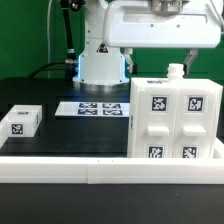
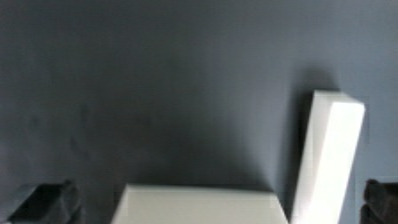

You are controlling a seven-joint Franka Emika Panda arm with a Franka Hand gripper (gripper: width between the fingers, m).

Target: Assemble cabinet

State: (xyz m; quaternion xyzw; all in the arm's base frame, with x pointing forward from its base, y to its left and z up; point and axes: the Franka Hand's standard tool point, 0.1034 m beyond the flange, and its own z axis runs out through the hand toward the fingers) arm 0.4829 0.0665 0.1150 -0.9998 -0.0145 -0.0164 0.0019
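Note:
The cabinet (image 1: 170,120) is the large white box with several black-and-white tags on its face, standing at the exterior view's right on the black table. My gripper (image 1: 163,62) hangs behind the cabinet. In the wrist view my gripper (image 2: 214,205) is open, with its dark fingers (image 2: 45,205) far apart at the two sides. The white back side of the cabinet (image 2: 196,205) lies between them, and a narrow white upright edge (image 2: 329,150) stands beside it. The jaws hold nothing.
A small white tagged block (image 1: 20,120) lies at the exterior view's left. The marker board (image 1: 95,107) lies flat in front of the robot base (image 1: 100,65). A white rail (image 1: 90,170) runs along the table's front edge.

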